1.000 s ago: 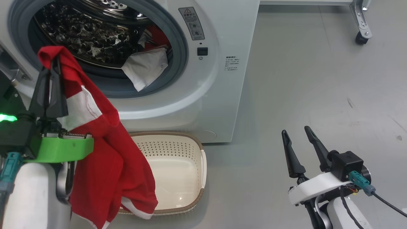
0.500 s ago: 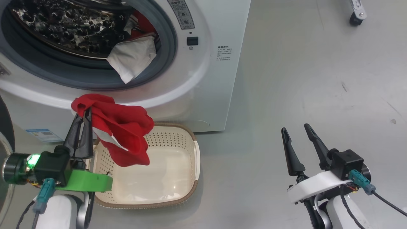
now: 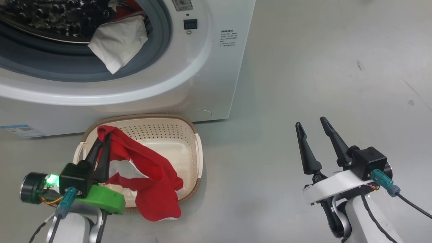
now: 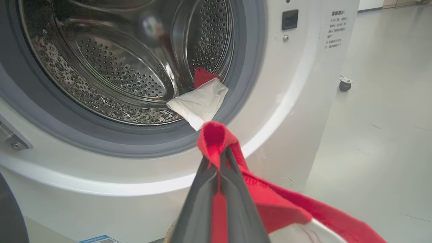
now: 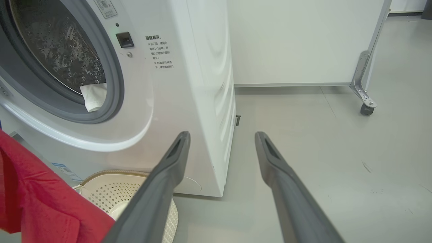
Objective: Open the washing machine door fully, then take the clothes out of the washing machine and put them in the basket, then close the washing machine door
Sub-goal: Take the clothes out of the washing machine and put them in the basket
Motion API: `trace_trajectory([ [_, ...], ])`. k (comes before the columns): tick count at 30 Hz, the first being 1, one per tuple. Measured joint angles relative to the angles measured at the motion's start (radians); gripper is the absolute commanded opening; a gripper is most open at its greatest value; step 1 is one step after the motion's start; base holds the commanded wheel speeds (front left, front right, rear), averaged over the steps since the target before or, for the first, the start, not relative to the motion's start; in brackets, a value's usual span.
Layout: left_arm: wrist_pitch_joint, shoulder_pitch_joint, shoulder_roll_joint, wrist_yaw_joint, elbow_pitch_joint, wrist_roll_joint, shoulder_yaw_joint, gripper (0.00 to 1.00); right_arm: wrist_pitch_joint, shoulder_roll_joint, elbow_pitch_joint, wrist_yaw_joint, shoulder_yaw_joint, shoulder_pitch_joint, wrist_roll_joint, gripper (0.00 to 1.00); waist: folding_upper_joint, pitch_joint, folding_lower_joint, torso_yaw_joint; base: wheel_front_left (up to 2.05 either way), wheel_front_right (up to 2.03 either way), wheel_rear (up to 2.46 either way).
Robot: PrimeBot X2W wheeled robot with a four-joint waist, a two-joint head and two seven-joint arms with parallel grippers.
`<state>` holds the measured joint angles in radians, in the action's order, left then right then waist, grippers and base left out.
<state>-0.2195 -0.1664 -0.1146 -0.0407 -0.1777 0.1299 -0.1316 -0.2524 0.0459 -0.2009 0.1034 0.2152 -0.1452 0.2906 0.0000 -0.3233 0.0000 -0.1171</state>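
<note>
The washing machine (image 3: 202,67) stands open, and a sliver of the black washing machine door (image 4: 8,212) shows at the left. A white cloth (image 3: 114,44) hangs from the steel drum (image 4: 118,67) over the grey ring, with some red cloth behind it. Low over the cream basket (image 3: 189,135), my left gripper (image 3: 103,138) is shut on the red garment (image 3: 155,182). That garment hangs from the gripper above the basket. My right gripper (image 3: 311,122) is open and holds nothing, well to the right above the floor.
The basket sits on the grey floor against the machine's front. A blue label (image 3: 20,130) is stuck low on the machine. A white panel on a wheeled metal frame (image 5: 366,108) stands behind the machine to the right.
The head camera has tilted down. My left gripper has come down from in front of the drum to the basket with the red garment, which still hangs from the gripper over the basket. The right gripper has stayed still.
</note>
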Motion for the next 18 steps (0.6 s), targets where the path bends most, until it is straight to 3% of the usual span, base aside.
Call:
trace_trajectory([
  [18, 0.047, -0.118, -0.026, 0.000, -0.220, -0.007, 0.022, 0.00, 0.000, 0.000, 0.028, 0.001, -0.007, -0.060, 0.019, 1.00, 0.0000, -0.135, 0.0000, -0.085, 0.00, 0.00, 0.00],
])
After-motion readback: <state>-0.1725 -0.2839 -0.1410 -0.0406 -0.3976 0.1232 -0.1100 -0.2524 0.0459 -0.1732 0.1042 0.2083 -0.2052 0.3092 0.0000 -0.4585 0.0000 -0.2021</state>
